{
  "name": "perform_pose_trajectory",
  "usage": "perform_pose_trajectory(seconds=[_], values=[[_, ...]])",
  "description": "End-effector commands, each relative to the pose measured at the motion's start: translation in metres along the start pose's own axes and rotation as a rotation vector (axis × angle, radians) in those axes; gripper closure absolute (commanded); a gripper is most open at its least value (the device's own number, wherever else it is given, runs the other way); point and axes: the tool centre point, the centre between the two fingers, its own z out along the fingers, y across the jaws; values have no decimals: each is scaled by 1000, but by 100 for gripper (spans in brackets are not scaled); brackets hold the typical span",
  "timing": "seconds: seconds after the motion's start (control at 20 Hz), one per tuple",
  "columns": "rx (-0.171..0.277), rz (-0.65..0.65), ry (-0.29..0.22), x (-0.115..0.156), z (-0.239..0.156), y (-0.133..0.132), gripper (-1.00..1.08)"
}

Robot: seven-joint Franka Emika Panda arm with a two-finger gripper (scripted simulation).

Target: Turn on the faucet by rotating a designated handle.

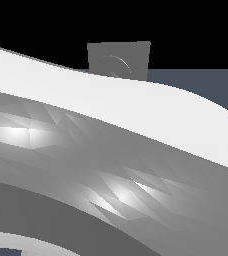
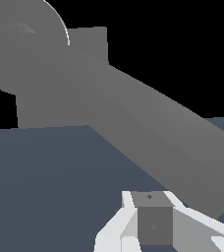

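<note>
Grey faucet [image 1: 118, 60] peeks above the white arm [image 1: 111, 100] that fills my exterior view. On the wrist view, the handle [image 2: 153, 128] juts from its disc, ending just beside my tool [image 2: 153, 224]; I cannot tell its spread.

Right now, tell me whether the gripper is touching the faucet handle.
Cannot tell. In the wrist view the gripper sits close under the handle, overlapping its edge, but neither contact nor gap shows. The exterior view is blocked by the robot arm.
</note>
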Motion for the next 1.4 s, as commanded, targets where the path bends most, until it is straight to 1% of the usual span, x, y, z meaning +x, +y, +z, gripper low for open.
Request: perform_pose_trajectory(seconds=[0.0,0.65,0.7,0.75,1.35], values=[[-6,-2,32,18,4,10,108],[-10,-6,41,51,4,44,108],[-10,-6,41,51,4,44,108],[-4,36,8,33,-1,33,108],[-6,24,17,76,-1,41,108]])
